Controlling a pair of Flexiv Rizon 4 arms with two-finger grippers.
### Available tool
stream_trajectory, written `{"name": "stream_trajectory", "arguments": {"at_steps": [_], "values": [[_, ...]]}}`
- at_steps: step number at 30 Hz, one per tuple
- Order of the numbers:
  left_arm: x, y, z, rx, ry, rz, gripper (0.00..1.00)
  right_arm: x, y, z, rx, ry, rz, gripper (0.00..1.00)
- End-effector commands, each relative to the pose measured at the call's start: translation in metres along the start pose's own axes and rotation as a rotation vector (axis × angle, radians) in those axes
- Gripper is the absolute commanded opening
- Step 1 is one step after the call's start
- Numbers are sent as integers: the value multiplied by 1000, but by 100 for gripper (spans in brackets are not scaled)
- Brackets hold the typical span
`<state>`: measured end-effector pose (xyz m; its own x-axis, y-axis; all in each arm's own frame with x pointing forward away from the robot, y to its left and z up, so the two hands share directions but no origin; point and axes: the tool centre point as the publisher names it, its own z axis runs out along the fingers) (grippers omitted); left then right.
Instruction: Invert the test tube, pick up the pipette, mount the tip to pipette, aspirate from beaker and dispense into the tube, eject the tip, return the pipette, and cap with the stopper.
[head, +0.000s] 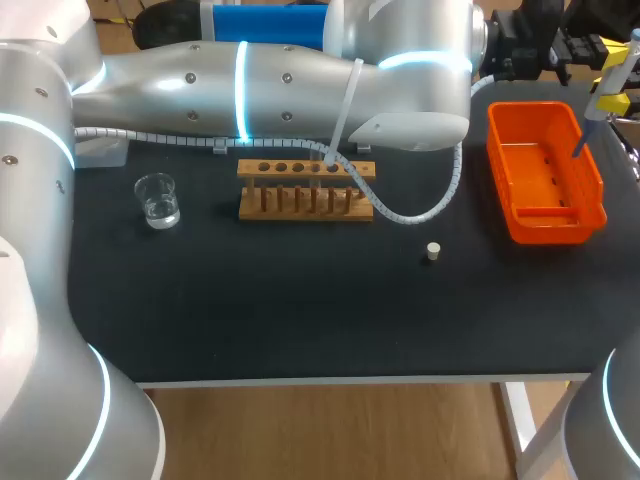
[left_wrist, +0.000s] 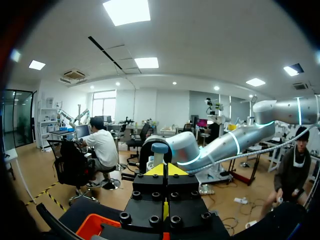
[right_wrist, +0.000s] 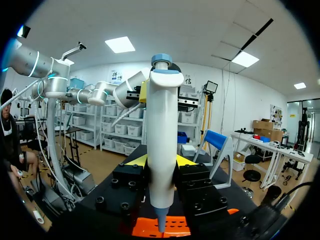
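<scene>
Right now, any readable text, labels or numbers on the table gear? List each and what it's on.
None readable.
pipette: plain white body, no print showing.
beaker: clear glass, any markings too small to tell.
test tube rack: bare wood, no label.
orange bin: no print visible.
stopper: too small to show any.

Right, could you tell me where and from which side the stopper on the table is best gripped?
Probably from straight above, closing on the round side wall of the stopper. It seems to stand upright, alone on the table, well apart from the wooden rack and the orange bin, so nothing crowds a downward approach.
</scene>
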<state>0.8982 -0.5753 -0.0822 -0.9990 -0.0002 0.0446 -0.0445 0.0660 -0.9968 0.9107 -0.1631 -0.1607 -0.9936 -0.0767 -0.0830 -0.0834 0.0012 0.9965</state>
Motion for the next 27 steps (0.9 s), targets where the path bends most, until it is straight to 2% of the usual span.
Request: {"name": "stream_trajectory", "arguments": {"at_steps": [1, 4, 15, 16, 17, 18, 25, 27], "values": [[2, 6, 1, 30, -28, 12, 0, -1, 7, 0, 2, 4, -1, 0], [1, -4, -3, 60, -42, 40, 0, -1, 7, 0, 2, 4, -1, 0], [0, -46, -12, 73, -67, 139, 0, -1, 7, 0, 2, 4, -1, 0], [0, -49, -13, 71, -68, 141, 38, -1, 7, 0, 2, 4, -1, 0], [0, -51, -14, 70, -70, 143, 86, -1, 7, 0, 2, 4, -1, 0], [0, -53, -15, 70, -72, 144, 100, -1, 7, 0, 2, 4, -1, 0], [0, -65, -29, 46, -96, 150, 100, -1, 7, 0, 2, 4, -1, 0], [0, -69, -35, 54, -60, 146, 100, -1, 7, 0, 2, 4, -1, 0]]}}
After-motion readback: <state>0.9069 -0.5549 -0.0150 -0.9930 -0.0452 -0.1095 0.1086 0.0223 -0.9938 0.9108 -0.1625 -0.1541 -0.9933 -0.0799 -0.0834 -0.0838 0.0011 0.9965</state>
